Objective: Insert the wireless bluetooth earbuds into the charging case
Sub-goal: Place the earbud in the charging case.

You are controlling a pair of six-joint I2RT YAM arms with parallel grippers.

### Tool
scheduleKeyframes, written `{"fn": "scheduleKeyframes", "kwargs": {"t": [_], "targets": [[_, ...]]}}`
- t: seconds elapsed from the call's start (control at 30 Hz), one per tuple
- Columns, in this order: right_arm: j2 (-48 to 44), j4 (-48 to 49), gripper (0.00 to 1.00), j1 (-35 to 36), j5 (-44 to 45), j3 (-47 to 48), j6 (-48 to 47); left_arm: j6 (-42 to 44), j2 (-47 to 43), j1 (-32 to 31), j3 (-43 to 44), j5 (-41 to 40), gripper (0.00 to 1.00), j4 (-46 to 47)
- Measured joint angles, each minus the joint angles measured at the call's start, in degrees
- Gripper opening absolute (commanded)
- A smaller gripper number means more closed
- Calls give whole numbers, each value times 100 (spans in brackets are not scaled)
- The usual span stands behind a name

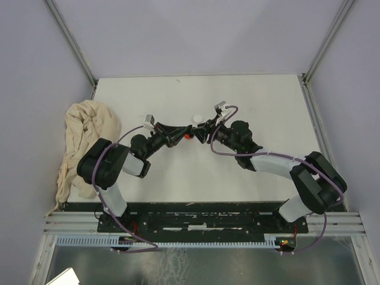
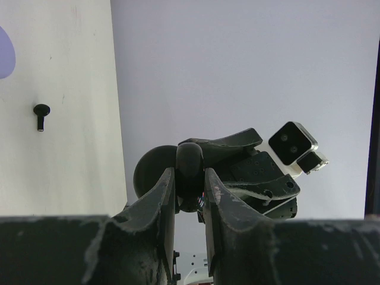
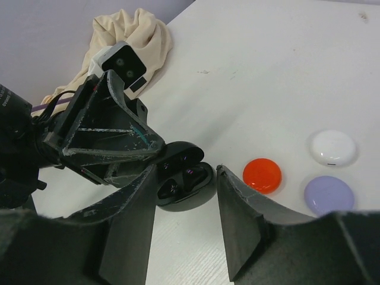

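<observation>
The left jaws are closed on a black charging case (image 3: 184,184), held over the middle of the white desk (image 1: 196,184). In the left wrist view the case (image 2: 190,169) is pinched by its rounded edge, with a jaw pressed against each side. In the right wrist view the lid is seen raised. Dark shapes are visible in the open cavity, but whether they are earbuds cannot be told.

The right jaws are spread apart and nothing is gripped by them. The open case is framed in the gap between them, just beyond their tips. Whether either tip touches it cannot be told.

One black earbud (image 2: 41,114) is seen lying on the desk in the left wrist view, well apart from the left jaws.

Three round discs are laid on the desk to one side of the case. A red disc (image 3: 262,175) lies nearest, with a white disc (image 3: 332,147) and a lilac disc (image 3: 328,194) farther out. A cream cloth (image 1: 83,139) is bunched at the desk's left edge
</observation>
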Motion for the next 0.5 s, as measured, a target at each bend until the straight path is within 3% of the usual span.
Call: {"fn": "scheduleKeyframes", "kwargs": {"t": [0.23, 0.5], "targets": [[-826, -455, 58, -4, 507, -160, -258, -2, 33, 0, 0, 2, 3, 42], [-1580, -2706, 64, -186, 2074, 269, -522, 0, 271, 94, -7, 4, 3, 138]]}}
